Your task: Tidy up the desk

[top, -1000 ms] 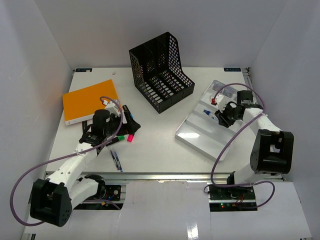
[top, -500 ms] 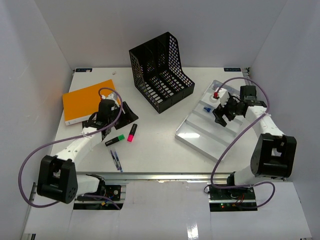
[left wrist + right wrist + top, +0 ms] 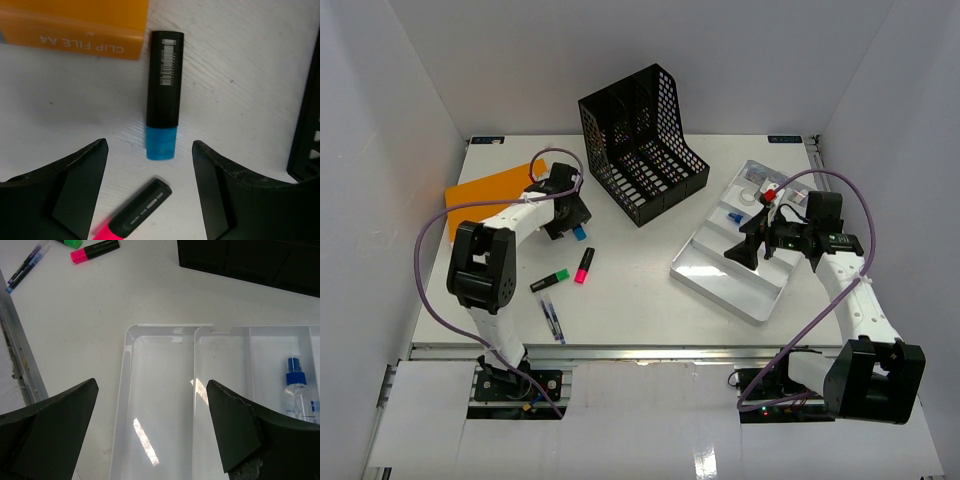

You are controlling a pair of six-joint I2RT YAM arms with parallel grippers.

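Plainly, left tool (image 3: 150, 150) gapes wide, empty, over blue highlighter (image 3: 164, 90).

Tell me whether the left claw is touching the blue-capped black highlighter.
Apart. The left wrist view shows bare white desk separating the blue-capped black highlighter from both sides of the open left claw.

Rack (image 3: 642, 145) left of tray (image 3: 725, 282) — on desk (image 3: 640, 300)

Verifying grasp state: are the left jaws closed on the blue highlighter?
No, the jaws stand open and the blue highlighter lies on the desk, touching neither.
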